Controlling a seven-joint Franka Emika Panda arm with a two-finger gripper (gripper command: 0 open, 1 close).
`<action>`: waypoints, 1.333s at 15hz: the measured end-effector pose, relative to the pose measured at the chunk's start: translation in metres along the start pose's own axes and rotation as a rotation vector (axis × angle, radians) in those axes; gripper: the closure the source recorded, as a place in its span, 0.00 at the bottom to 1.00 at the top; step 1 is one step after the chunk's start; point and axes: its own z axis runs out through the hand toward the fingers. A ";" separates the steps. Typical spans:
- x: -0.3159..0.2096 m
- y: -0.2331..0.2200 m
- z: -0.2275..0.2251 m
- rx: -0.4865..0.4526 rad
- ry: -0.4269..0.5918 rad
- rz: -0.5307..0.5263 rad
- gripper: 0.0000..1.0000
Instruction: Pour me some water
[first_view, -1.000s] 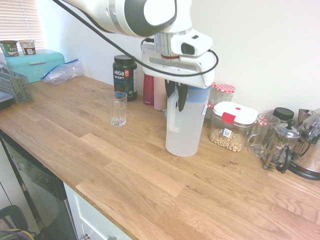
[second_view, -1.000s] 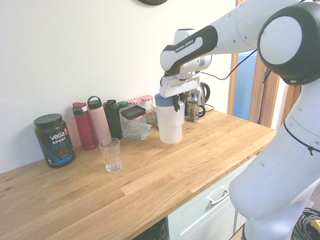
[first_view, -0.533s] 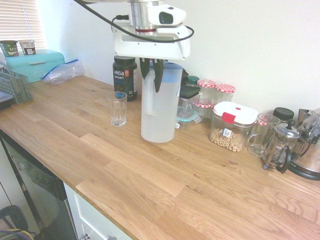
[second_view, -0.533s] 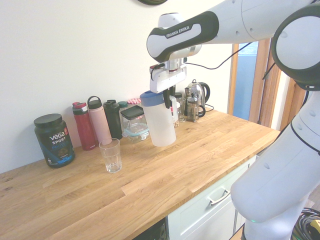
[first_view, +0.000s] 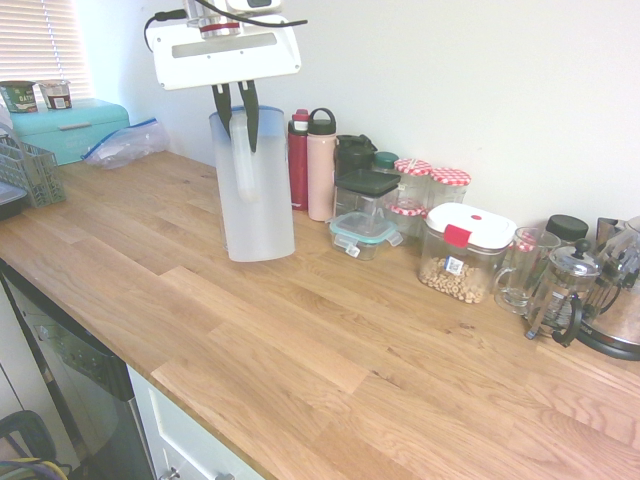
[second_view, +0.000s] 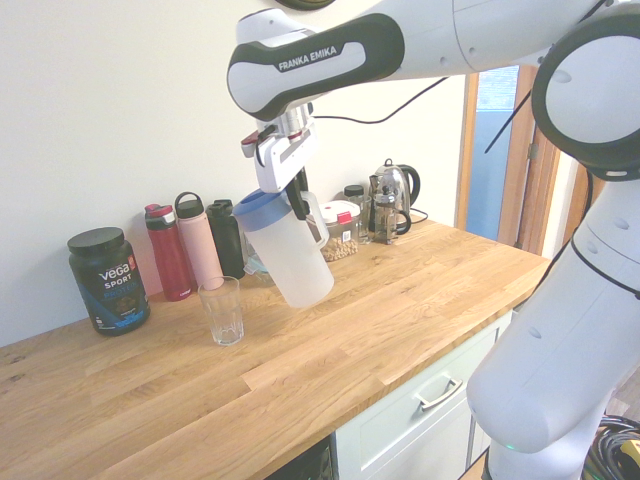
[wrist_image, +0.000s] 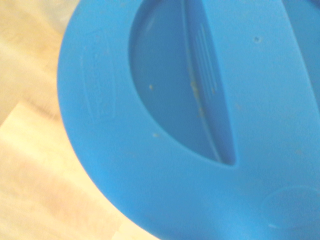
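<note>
Here the water itself can hardly be made out; it sits inside the pitcher (second_view: 290, 250), a tall frosted-white plastic vessel with a blue lid (wrist_image: 200, 120) and a white handle (first_view: 243, 160). The gripper (first_view: 236, 95) is clamped on that handle near its top, so the pitcher hangs directly beneath it, clear of the wooden counter (first_view: 330, 340). In the second exterior view the pitcher's long axis is tilted, its lid end leaning toward the drinking glass (second_view: 222, 310) and its base swung away from it. That glass stands on the counter below the gripper, just to the lid side of the hanging pitcher, apart from it; the first exterior view hides it behind the pitcher body. The coming pour, as I judge it, turns on bringing the lid's rim over the glass mouth and tipping further along that same lean. Beyond the gripper, against the wall, stand a red bottle (second_view: 169, 252), a pink bottle (second_view: 199, 241) and a dark supplement tub (second_view: 109, 280).
</note>
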 end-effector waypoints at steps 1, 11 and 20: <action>0.000 -0.009 0.003 -0.030 -0.008 -0.036 1.00; -0.006 -0.051 0.024 -0.275 -0.102 -0.271 1.00; 0.027 -0.095 0.027 -0.388 -0.115 -0.300 1.00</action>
